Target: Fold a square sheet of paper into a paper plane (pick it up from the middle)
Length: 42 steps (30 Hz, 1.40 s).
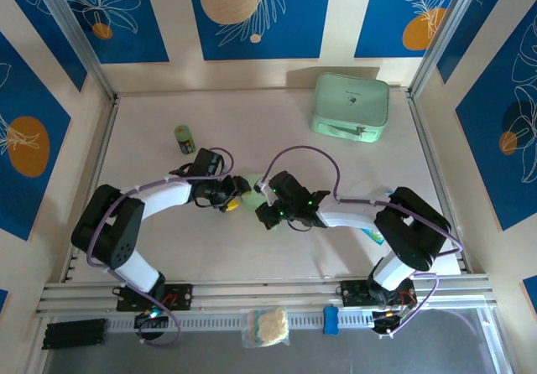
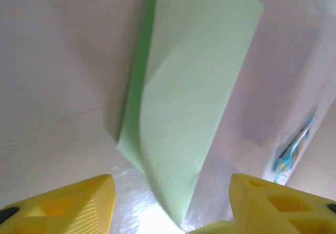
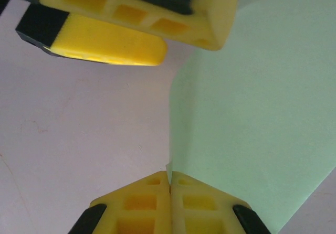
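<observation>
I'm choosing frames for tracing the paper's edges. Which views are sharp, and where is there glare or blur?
Top external: evenly lit, sharp, only soft shadows. Left wrist: paper slightly soft, white glare on the table beside its near tip. Right wrist: paper edge fairly crisp, the left gripper at the frame's top blurred from closeness.

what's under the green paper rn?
Pale table shows all around the folded green paper, whose edge the right gripper pinches. The patch directly beneath the sheet is covered, so nothing can be told there.
</observation>
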Available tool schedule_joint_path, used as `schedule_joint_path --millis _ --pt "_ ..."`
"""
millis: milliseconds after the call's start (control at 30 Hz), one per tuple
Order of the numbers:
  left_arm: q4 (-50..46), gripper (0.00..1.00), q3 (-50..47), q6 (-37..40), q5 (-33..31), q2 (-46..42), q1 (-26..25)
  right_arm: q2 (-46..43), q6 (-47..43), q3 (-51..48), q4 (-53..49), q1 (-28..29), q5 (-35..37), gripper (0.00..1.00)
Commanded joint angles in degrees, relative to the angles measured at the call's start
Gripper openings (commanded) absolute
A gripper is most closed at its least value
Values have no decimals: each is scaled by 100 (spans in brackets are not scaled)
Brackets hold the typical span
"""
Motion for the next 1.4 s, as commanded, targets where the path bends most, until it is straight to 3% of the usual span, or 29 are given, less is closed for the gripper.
schedule_joint_path --millis 0,167,300,533,733,933,1100,1200,1367 --pt "582 59 -98 -499 344 246 -111 25 -130 203 -129 80 90 5" --pt "1035 54 -237 -766 536 502 -174 28 -145 268 -133 113 82 8" --pt "1135 44 -251 -822 474 530 -177 -23 -113 271 -154 115 61 12" --pt "1460 15 -306 -1061 474 657 -177 -680 159 18 -201 81 414 41" --pt "1507 7 -267 -1221 394 590 -178 -1358 226 -439 -187 72 1413 61" --pt "1498 4 -136 -1385 366 581 -178 -1350 -727 -800 195 324 1876 65" --pt "1353 3 30 -1359 321 637 -169 -1170 -2138 -1515 1688 698 1785 67" --pt "1344 3 85 -1364 326 677 -170 -985 -2402 -1560 1874 709 1811 66" --pt "1275 2 116 -1327 315 676 -170 -474 -2856 -1710 2754 792 2500 65"
